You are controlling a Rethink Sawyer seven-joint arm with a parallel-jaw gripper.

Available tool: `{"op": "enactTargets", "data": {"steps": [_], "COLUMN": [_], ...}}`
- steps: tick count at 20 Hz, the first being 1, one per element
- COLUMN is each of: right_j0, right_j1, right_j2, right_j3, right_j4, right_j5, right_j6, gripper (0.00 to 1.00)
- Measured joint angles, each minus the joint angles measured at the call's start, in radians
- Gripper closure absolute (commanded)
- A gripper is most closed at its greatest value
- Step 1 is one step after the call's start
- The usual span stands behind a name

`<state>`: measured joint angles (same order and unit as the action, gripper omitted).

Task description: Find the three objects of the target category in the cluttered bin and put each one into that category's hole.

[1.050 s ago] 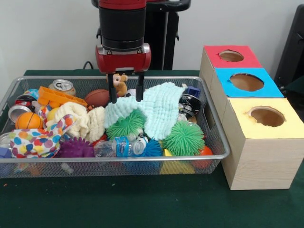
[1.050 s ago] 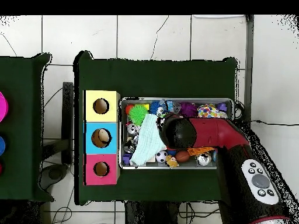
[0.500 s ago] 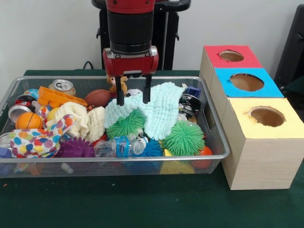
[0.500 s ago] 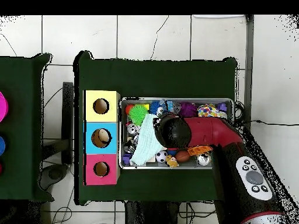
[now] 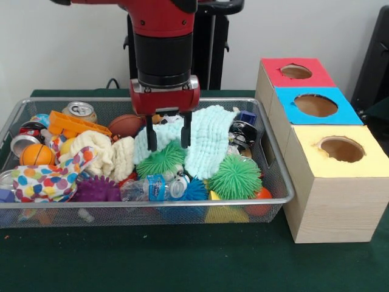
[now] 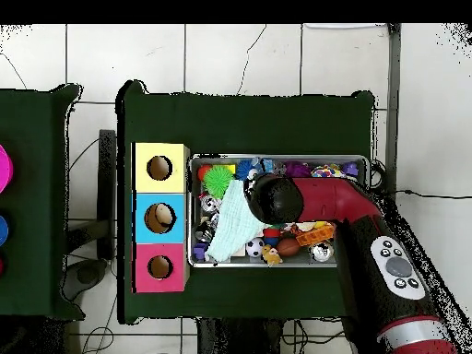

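Progress looks early: the silver wire-mesh bin (image 5: 276, 176) remains crowded, and the black two-fingered gripper (image 5: 166, 132) carries nothing, its fingers spread apart with an empty gap between them. It hangs at centre frame in the front view, tips just above a green spiky rubber ball (image 5: 161, 159) and at the left edge of a pale mint knitted cloth (image 5: 209, 137). Which category is the target cannot be told from the pictures, so the three wanted objects cannot be singled out; candidates such as a second green spiky ball (image 5: 236, 176), a purple spiky ball (image 5: 96, 190) and a clear plastic bottle (image 5: 153, 187) all lie in the lower part of the bin. Sorting, judged from this, is still to do. Only the overhead view looks down into the holes: the blue-topped box (image 6: 160, 218) at centre left shows something pale inside, while the yellow-topped box (image 6: 160, 168) and red-topped box (image 6: 159, 267) look dark. The arm there hides the gripper itself, which only the front view shows.
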<state>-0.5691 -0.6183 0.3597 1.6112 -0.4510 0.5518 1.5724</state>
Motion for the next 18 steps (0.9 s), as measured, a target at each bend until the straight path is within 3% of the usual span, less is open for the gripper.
{"op": "enactTargets", "data": {"steps": [10,18], "right_j0": [0.029,0.061], "right_j1": [0.099,0.200], "right_j2": [-0.015,-0.028], "right_j3": [-0.074,-0.130], "right_j4": [0.000,0.000], "right_j5": [-0.004,-0.064], "right_j6": [0.000,0.000], "gripper": [0.00,0.00]}}
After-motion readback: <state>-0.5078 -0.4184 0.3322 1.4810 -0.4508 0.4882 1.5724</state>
